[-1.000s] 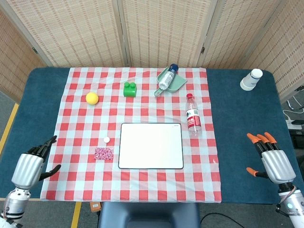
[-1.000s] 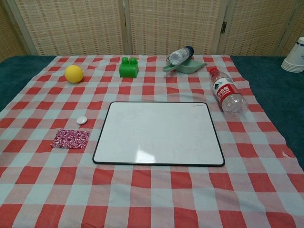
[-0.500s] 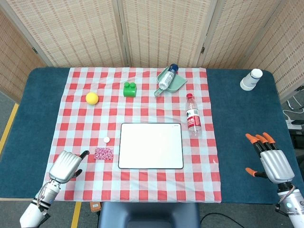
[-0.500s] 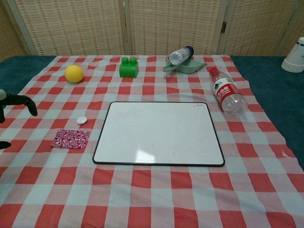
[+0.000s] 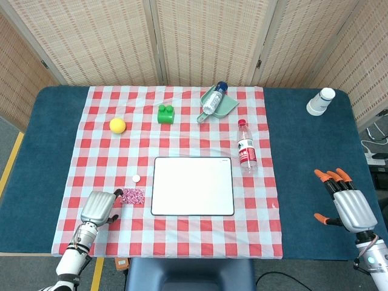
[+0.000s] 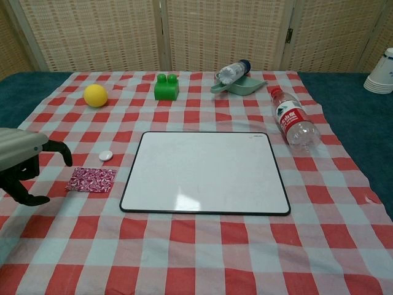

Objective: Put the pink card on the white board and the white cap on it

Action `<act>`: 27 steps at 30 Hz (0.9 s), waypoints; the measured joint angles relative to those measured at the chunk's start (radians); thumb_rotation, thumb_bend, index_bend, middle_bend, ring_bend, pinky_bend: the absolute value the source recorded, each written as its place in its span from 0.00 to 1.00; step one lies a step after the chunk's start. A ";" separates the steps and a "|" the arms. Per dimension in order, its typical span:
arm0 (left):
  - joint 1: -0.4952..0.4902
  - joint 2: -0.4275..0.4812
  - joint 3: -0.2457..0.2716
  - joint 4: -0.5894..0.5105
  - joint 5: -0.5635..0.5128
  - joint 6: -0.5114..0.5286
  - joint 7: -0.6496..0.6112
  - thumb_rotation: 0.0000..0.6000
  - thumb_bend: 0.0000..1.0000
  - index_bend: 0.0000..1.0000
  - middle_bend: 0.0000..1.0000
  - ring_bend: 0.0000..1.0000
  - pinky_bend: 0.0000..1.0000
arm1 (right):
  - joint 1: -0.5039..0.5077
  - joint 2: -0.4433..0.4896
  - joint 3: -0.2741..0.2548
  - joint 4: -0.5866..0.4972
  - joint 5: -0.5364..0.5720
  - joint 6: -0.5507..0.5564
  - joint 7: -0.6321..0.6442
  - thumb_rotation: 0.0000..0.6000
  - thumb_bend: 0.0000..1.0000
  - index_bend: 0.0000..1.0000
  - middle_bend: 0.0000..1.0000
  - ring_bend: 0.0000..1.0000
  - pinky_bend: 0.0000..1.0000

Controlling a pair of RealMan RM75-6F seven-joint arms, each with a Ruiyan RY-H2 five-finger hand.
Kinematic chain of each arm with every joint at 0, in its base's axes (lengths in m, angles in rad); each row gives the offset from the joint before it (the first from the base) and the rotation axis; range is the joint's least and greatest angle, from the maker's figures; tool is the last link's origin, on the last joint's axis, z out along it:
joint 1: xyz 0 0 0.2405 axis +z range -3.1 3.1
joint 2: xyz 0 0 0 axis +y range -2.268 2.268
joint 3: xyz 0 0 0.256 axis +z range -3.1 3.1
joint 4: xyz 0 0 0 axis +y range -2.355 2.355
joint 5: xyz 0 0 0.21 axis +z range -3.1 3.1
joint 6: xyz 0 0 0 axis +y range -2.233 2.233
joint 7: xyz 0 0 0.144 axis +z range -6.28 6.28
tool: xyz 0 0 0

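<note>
The pink patterned card (image 5: 132, 196) (image 6: 91, 179) lies flat on the checked cloth, just left of the white board (image 5: 193, 185) (image 6: 205, 173). A small white cap (image 5: 136, 178) (image 6: 105, 155) sits on the cloth a little beyond the card. My left hand (image 5: 101, 207) (image 6: 23, 161) hovers just left of the card, fingers apart and curved, holding nothing. My right hand (image 5: 344, 203) is open over the blue table at the far right, seen only in the head view.
On the cloth's far side are a yellow ball (image 5: 117, 125), a green block (image 5: 166, 113), a green dustpan (image 5: 222, 103) with a bottle on it, and a lying water bottle (image 5: 246, 146). A paper cup stack (image 5: 320, 101) stands at the back right.
My left hand has swung in from the table's left edge to just beside the pink card. The right hand has barely shifted. Card, cap and board have not moved.
</note>
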 measured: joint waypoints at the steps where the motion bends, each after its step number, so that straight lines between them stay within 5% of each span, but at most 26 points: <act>1: -0.008 -0.008 -0.001 0.004 -0.008 0.002 0.008 1.00 0.23 0.30 1.00 1.00 1.00 | 0.000 0.002 0.001 0.000 0.000 0.001 0.005 1.00 0.03 0.04 0.15 0.07 0.07; 14: -0.085 -0.091 -0.005 -0.012 -0.082 0.079 0.090 1.00 0.23 0.29 1.00 1.00 1.00 | -0.003 0.009 -0.004 0.000 -0.013 0.015 0.020 1.00 0.03 0.04 0.15 0.07 0.07; 27: -0.122 -0.198 0.008 0.133 -0.077 0.127 0.079 1.00 0.23 0.29 1.00 1.00 1.00 | -0.006 0.016 -0.001 0.004 -0.009 0.023 0.039 1.00 0.03 0.04 0.15 0.07 0.07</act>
